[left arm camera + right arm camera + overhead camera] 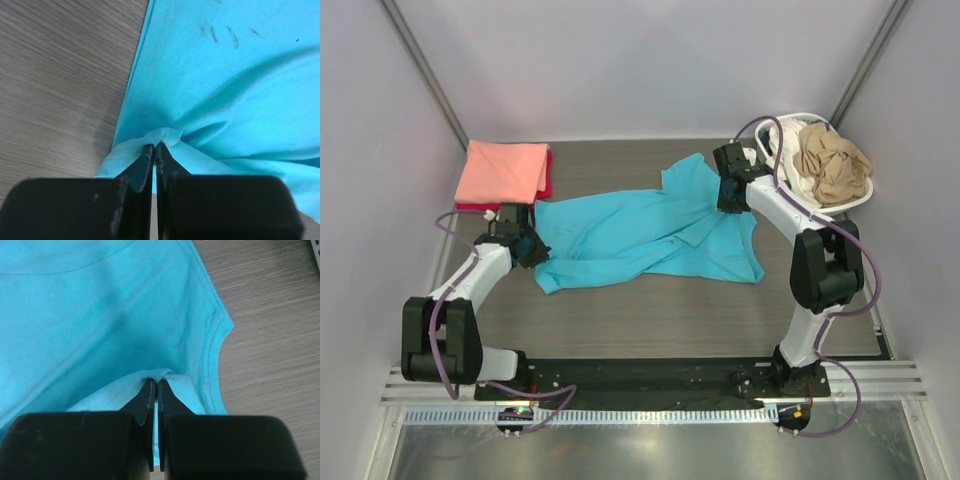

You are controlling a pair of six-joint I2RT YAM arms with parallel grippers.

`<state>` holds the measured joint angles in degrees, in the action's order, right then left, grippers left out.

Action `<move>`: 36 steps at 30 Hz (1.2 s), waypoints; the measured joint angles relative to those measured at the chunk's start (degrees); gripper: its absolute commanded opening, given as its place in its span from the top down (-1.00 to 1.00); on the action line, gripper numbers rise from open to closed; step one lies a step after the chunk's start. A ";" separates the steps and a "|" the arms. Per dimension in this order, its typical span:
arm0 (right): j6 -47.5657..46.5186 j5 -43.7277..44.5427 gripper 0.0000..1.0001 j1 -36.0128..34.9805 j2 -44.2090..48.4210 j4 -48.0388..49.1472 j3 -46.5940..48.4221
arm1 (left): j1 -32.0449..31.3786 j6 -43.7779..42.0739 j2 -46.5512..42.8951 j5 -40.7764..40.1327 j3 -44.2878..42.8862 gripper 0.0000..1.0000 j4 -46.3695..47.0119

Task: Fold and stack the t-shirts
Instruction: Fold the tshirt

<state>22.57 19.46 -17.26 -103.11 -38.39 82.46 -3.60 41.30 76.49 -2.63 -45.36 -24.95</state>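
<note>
Black mounting rail point(650, 378) at the near edge carries both arm bases. Left arm: elbow folded low by the near left side and forearm angled forward and inward. The left hand point(525, 247) point(154, 148) sits low over the grey wood-grain surface point(650, 310), its fingers pressed together and pinching a bunched tuck at the left edge of the bright turquoise short-sleeved cloth t-shirt point(640, 235) point(225, 75) point(100, 315). Right arm: upper link upright, elbow raised, forearm reaching forward and to the left. The right hand point(732, 190) point(155, 383) points down, its fingers pressed together on a small fold of the same shirt's edge, just beside a curved stitched hem. Turquoise shirt: spread and creased across the middle of the surface, between the two hands. Folded salmon-pink t-shirt point(503, 170): far left, lying on a folded red t-shirt point(549, 180) of which only the edges show. White plastic laundry basket point(852, 203): far right corner, holding a crumpled tan t-shirt point(832, 160).
</note>
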 measured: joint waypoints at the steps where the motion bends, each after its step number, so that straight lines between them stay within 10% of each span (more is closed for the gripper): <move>1: -0.17 0.02 0.85 0.13 -0.98 -0.04 0.81 | 0.00 -0.07 1.22 0.37 -0.59 1.00 0.15; 2: -0.39 0.07 0.35 0.15 -2.45 -0.07 2.05 | 0.00 -0.15 2.16 0.59 -1.01 0.73 0.24; 3: -0.33 0.02 0.35 0.26 -3.26 -0.07 2.73 | 0.00 -0.50 3.13 0.79 -1.57 0.51 0.28; 4: -1.18 0.13 -0.29 0.33 -4.39 -0.39 3.96 | 0.00 -0.70 3.69 1.14 -2.12 0.25 0.13; 6: -1.81 0.22 -0.63 0.50 -6.49 -0.50 6.25 | 0.00 -1.51 3.61 1.77 -2.91 -0.44 -0.09; 9: -2.69 1.27 -0.87 0.52 -7.06 -0.90 7.34 | 0.00 -1.09 -0.66 1.57 -2.36 -0.75 -0.15; 25: 8.48 -10.67 -0.95 15.45 29.68 5.09 -32.04 | -0.02 9.20 -33.75 -0.76 21.49 -0.59 -3.39; 36: 11.58 -19.78 -0.78 15.02 31.41 10.51 -42.47 | -0.31 12.61 -32.50 -0.24 26.88 -0.16 -1.01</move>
<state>34.15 -0.32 -2.24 -71.70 -27.88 39.99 -3.90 53.91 43.99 -2.87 -18.48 -25.96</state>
